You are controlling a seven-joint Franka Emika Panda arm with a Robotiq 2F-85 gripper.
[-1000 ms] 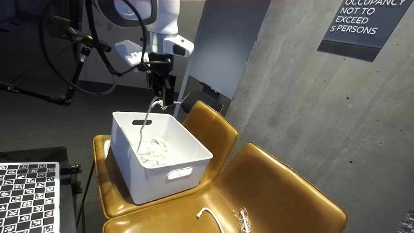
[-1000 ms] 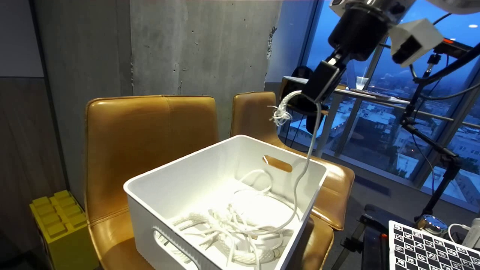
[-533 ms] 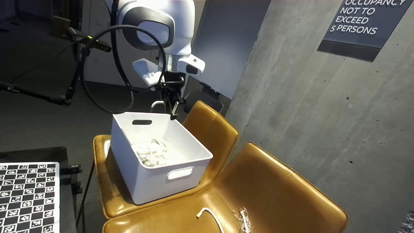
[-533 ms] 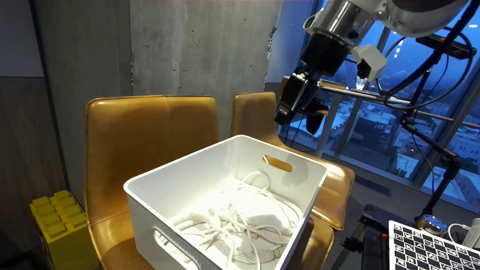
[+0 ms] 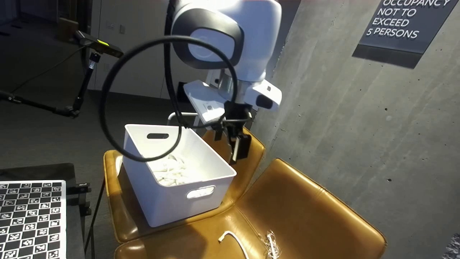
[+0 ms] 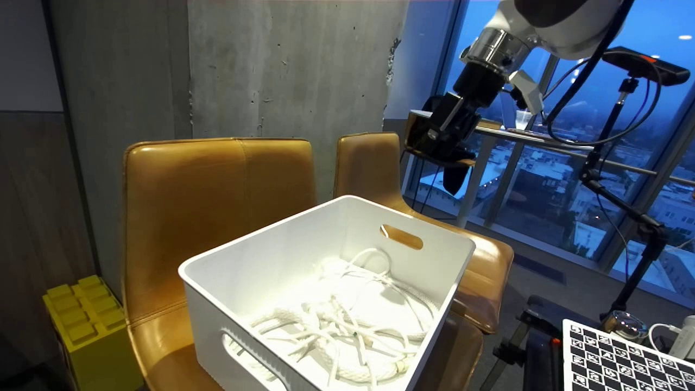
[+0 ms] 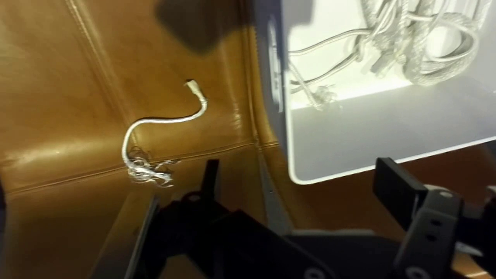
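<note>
white cord [image 7: 166, 120], one end frayed, lies loose on the tan leather chair [image 7: 50, 100] beside the white plastic bin [image 5: 172, 207]. gripper [image 5: 230, 149] spread wide, holding nothing, near the bin's corner. other cords [image 6: 374, 372] tangled inside: stowing seems mostly done, this one left, though glare makes the count uncertain.

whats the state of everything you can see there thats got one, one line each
pincer, open, holding nothing
white plastic bin, upright, no lid on
white cords and braided rope, tangled together inside the bin
loose white cord, bent in a curve, frayed at one end
tan leather chairs, upright
clear cup, upright, contents too small to tell
checkerboard calibration board, face up
</note>
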